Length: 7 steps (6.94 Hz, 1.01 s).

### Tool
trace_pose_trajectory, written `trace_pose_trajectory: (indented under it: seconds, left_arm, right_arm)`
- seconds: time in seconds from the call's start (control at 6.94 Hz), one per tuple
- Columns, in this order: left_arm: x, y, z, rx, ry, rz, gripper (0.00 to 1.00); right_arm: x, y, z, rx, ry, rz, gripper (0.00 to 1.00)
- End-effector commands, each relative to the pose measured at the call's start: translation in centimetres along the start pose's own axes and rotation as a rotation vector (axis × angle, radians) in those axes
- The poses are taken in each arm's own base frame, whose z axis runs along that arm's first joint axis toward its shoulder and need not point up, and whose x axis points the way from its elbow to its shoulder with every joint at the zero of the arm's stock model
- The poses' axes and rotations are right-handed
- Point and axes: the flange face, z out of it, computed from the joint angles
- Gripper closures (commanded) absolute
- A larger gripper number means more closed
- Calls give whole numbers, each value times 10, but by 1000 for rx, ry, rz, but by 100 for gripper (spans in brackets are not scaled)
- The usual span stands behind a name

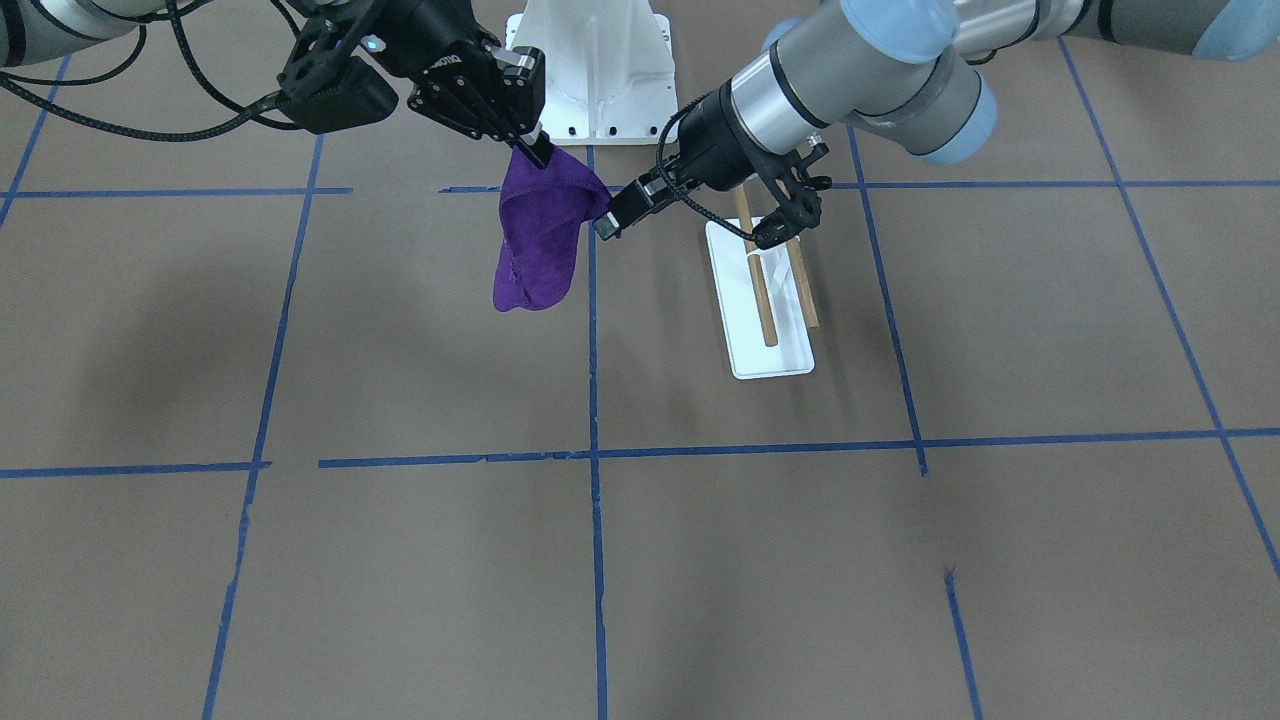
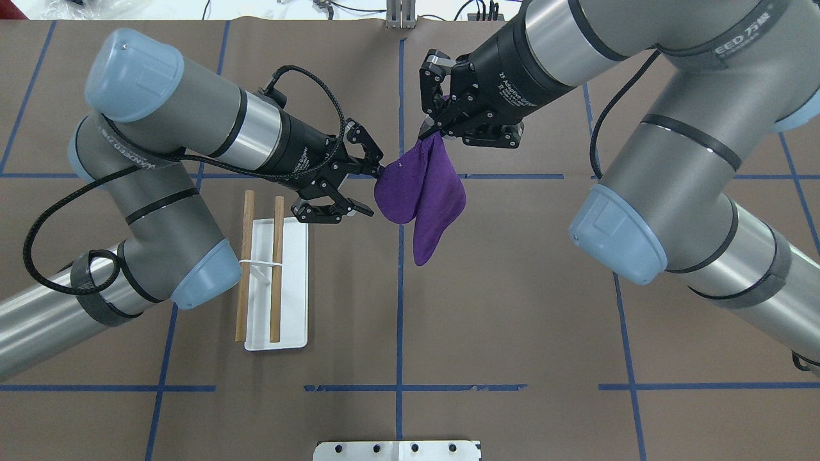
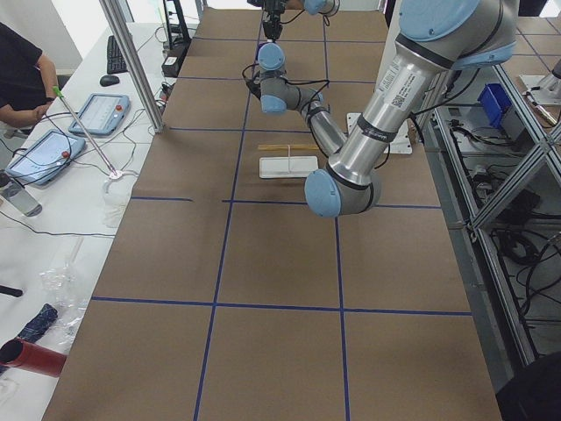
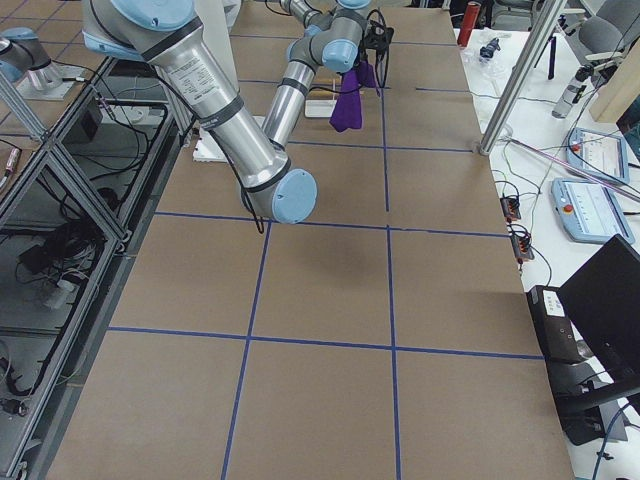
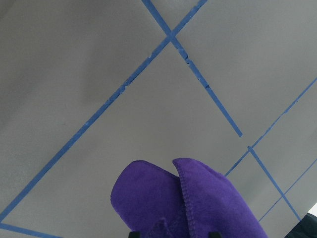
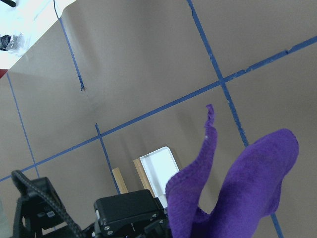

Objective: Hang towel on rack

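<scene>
The towel [image 2: 423, 192] hangs in the air over the middle of the table [image 2: 512, 307] and does not touch the rack [image 2: 291, 307]. The right gripper [image 2: 430, 136] holds it from above: its two fingers are pressed together on the top edge of the cloth, and the rest falls down in two soft folds. The left gripper [image 2: 377, 191] is at the side edge of the towel. Its jaws stand apart, and the wrist view shows purple cloth between the two dark fingertips. One finger touches the corner of the towel, but I cannot tell whether the jaws press on it. The rack lies flat on the table on the robot's left side, partly under the left arm. Its two wooden bars [image 2: 277, 256] are parallel over the white tray and bare. The towel is near the rack, beside it.
</scene>
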Motion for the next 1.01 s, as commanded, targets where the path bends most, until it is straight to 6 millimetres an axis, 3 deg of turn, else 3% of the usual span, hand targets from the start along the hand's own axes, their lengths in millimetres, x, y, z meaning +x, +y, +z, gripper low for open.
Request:
trace_pose_trajectory:
  seconds: [0.0,0.43,0.58,0.86]
  left_arm:
    - [-1,-1,1,-1,-2,-1,100]
    - [-3,3,-5,-10,1,7,100]
    - [-1,10,-13,-17,15,20,100]
    - [-12,6,-24,-10,20,34,100]
  right_arm:
    - [-1,1,0,-2,-2,2,100]
    - [-2,1,-1,-1,-5,-1,100]
    - [-1,2,0,-2,-2,0,1]
    - [13,1,-8,4,-2,-14,0]
